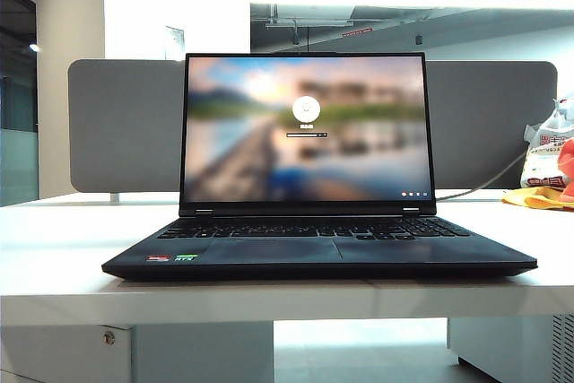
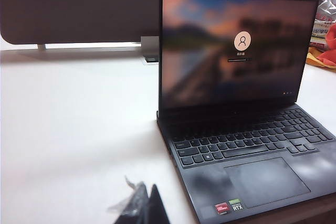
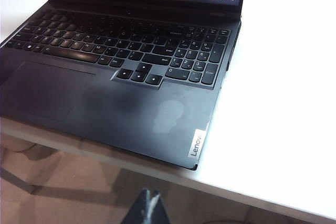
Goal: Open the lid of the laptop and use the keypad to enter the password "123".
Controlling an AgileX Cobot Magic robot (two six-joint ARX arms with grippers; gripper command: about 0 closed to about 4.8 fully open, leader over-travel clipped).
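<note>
A white table (image 1: 54,248) carries the scene, its front edge running across at 6 o'clock in the exterior view. Behind it a grey divider panel (image 1: 126,127) with rounded corners stands upright on a small foot, stretching from 9 o'clock across to 3 o'clock. At 3 o'clock, on the table's far right, lie a white plastic bag (image 1: 549,154) with red print and a yellow and red cloth-like heap (image 1: 543,195) just beside it; a grey cable (image 1: 489,177) curves towards them.
</note>
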